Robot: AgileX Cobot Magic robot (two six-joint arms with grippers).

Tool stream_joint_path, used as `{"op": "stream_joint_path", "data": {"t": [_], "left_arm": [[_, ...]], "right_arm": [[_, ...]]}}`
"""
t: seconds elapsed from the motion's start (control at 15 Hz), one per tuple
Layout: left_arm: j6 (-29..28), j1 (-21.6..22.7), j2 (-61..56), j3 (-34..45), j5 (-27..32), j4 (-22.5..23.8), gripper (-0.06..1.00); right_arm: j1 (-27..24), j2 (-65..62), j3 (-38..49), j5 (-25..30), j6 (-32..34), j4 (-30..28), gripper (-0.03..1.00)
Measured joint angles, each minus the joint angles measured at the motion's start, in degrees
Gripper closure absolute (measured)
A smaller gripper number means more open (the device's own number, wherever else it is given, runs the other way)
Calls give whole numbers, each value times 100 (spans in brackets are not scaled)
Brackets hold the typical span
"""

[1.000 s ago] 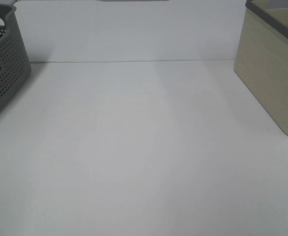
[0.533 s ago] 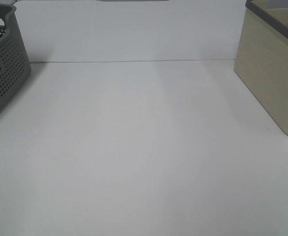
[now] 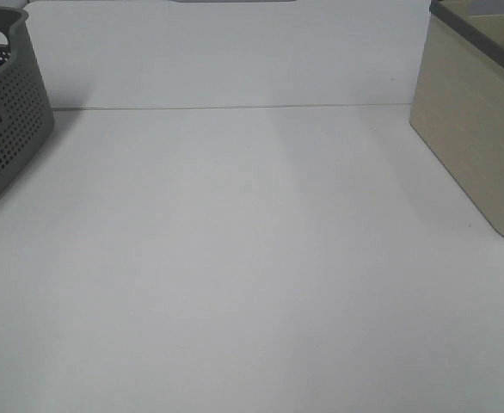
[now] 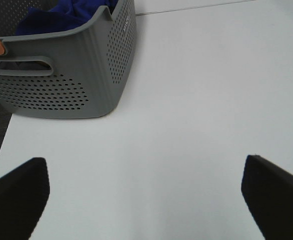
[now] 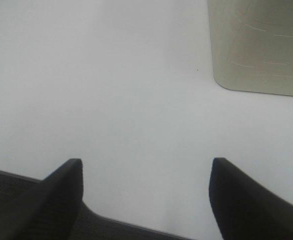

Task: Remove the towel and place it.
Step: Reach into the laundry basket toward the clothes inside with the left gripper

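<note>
Tabletop: the white tabletop (image 3: pixel 252 258) lies bare across its middle, a container at each side.
Beige bin: the beige bin (image 3: pixel 476 129) stands at the far right corner. Its inside is not visible.
Grey basket: the perforated grey basket (image 3: pixel 7 129) sits at the far left corner.
Towel: the blue towel (image 4: pixel 61 17) is bunched inside the grey basket, its folds rising about to the rim.
Left gripper: the left gripper (image 4: pixel 144 180) hangs above the tabletop near the left edge, short of the basket, jaws spread wide and empty.
Right gripper: the right gripper (image 5: pixel 145 170) hangs over the near edge, jaws likewise apart and holding nothing.
Step in hand: the opening, by the look of it; no reach has been made and the towel is untouched.
Next move: probably the left arm goes over the rim, down onto a fold, closes, then lifts until the cloth clears the basket wall.
Views: the high camera catches neither arm and only a sliver of blue. The left wrist camera alone shows the heaped cloth; the right wrist sees only the bin's wall.
</note>
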Motion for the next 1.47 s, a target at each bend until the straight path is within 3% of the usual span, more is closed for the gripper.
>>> {"op": "stream_joint_path", "data": {"t": [1.47], "left_arm": [[23,0,355,-258,17,-46,-5]], "right_arm": [[0,0,0,0,0,0,27]]}}
